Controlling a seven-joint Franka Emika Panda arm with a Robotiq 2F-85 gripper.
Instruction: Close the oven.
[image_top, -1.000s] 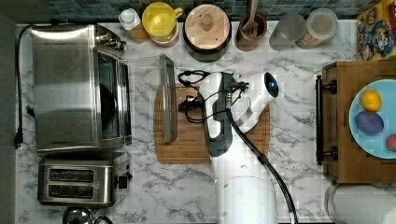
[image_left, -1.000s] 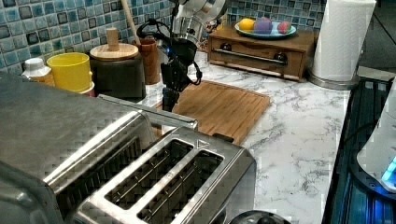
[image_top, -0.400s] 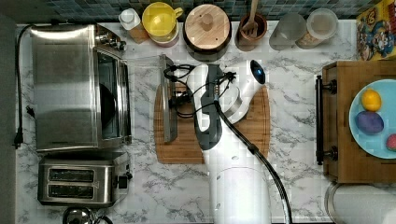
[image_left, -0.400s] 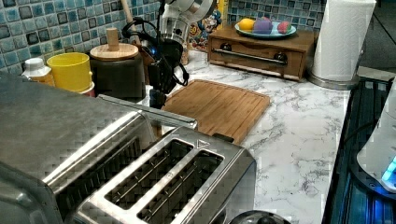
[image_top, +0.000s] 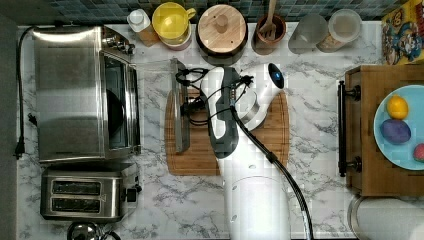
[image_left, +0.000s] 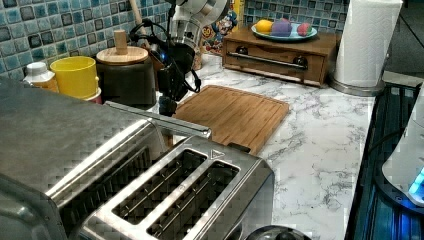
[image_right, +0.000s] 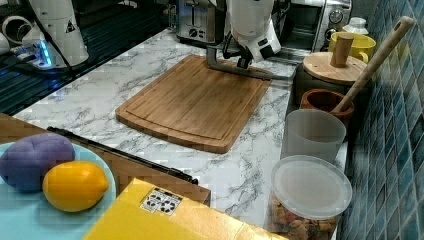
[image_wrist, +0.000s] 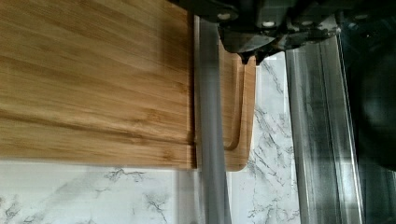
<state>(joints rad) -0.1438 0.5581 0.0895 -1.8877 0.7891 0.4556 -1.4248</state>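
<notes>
A light-blue round plate (image_top: 400, 155) on a wooden drawer box (image_top: 367, 175) holds a yellow lemon (image_top: 397, 107) and a purple fruit (image_top: 395, 131); a brown cup (image_top: 268, 36) holds a wooden spoon (image_right: 374, 59). The boxy brushed-steel toaster oven (image_top: 75, 95) stands beside a bamboo cutting board (image_top: 270, 135), its glass door dropped open. The black claw (image_top: 186, 106) sits just beside the door's metal bar handle (image_top: 179, 112); its fingers are not spread.

No text, label, brand, number or sign can be read on anything.
</notes>
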